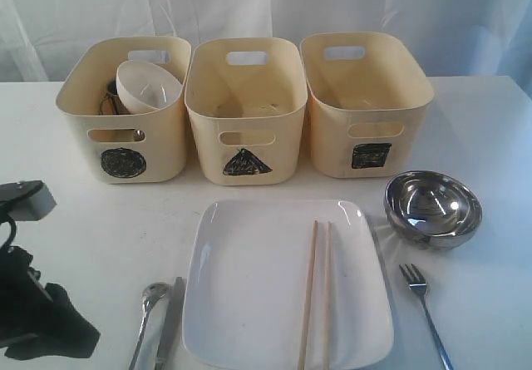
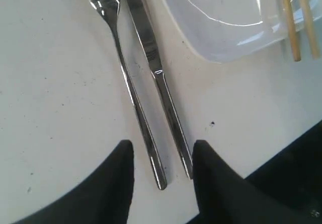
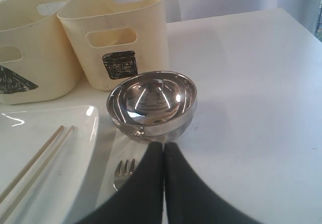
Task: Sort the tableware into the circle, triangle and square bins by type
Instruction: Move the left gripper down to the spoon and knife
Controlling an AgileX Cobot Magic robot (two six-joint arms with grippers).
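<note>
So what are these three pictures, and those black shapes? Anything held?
A two-armed robot sorts tableware. The wide picture is from a camera off the arms; the others from its wrists, so the black shapes are the left gripper and right gripper. On the table: a circle tub, triangle tub and square tub, a white plate bearing chopsticks, a steel bowl, fork, spoon and knife. A small white bowl sits in the circle tub. The left is open by the spoon and knife handles; the right is shut. Nothing is held.
</note>
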